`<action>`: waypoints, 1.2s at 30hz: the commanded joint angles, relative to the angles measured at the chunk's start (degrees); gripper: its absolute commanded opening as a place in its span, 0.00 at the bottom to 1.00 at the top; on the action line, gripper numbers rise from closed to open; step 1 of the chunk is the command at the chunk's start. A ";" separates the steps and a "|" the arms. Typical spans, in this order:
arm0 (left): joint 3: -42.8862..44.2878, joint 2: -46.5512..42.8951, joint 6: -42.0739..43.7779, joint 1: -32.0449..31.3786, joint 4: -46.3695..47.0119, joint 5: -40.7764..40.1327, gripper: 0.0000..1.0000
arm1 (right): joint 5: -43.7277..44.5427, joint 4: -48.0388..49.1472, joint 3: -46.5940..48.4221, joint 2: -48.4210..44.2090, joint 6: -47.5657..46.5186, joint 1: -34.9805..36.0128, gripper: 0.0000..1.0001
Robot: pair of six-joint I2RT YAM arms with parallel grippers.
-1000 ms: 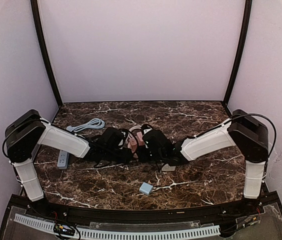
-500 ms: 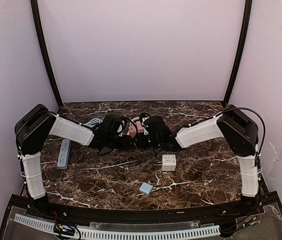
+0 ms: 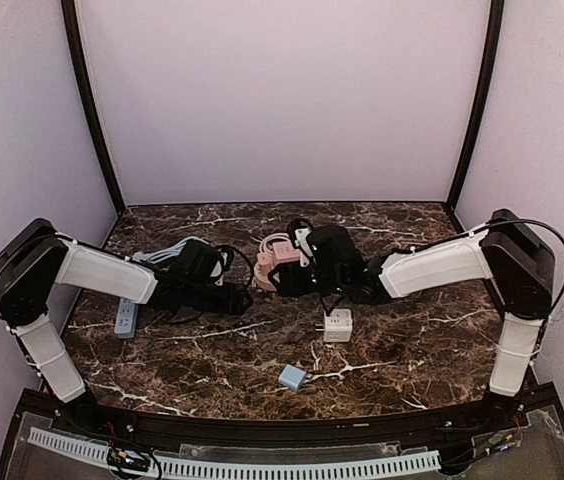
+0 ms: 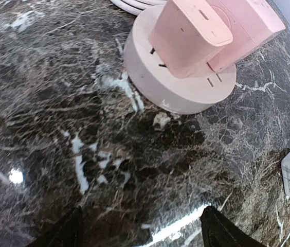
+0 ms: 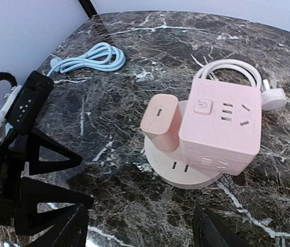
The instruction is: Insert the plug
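Left wrist view first: the left gripper (image 4: 137,234) hangs with fingers spread wide, nothing between them, over the dark marble table (image 4: 57,128). Just ahead, the small pink plug block (image 4: 190,32) sits flush against the side of the pink cube socket (image 4: 248,19), both on a round pale base (image 4: 178,90).

The right wrist view adds what that one crops: the cube's power button and outlets, its white cord (image 5: 227,68) looped behind, and a coiled light-blue cable (image 5: 91,57) farther off. The right gripper (image 5: 140,231) is spread and empty too.

Overhead alone shows a small blue adapter (image 3: 291,377) near the front edge and a grey power strip (image 3: 125,318) by the left edge. A white cube adapter (image 3: 338,325) sits below the right gripper. There is open marble front right and along the back wall.
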 commanded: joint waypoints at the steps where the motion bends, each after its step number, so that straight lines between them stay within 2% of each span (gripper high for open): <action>1: -3.55 -8.28 -1.57 -0.09 -8.13 -5.51 0.80 | -0.70 1.41 -2.07 -3.97 -1.30 1.63 0.71; 4: -4.83 -14.30 -2.27 -0.09 -13.98 -9.58 0.82 | -0.27 0.65 -3.60 -6.42 -1.58 2.59 0.75; 11: -6.03 -23.65 -5.65 0.25 -32.42 -26.38 0.82 | 2.20 -0.30 -9.47 -14.11 -1.48 4.78 0.85; 16: -6.22 -26.53 -7.79 5.64 -40.02 -30.27 0.84 | 3.19 -0.63 -13.62 -19.41 -0.96 6.08 0.99; 23: -7.89 -27.91 -5.37 17.49 -40.00 -29.30 0.86 | 3.31 -0.90 -18.21 -24.98 -0.50 7.39 0.99; 27: -8.53 -27.01 -3.42 25.35 -38.00 -24.20 0.86 | 3.18 -0.62 -20.39 -26.84 -0.26 7.76 0.99; 36: -8.15 -20.42 -0.69 33.52 -30.71 -13.49 0.81 | 3.11 0.08 -23.62 -29.83 -0.24 7.93 0.98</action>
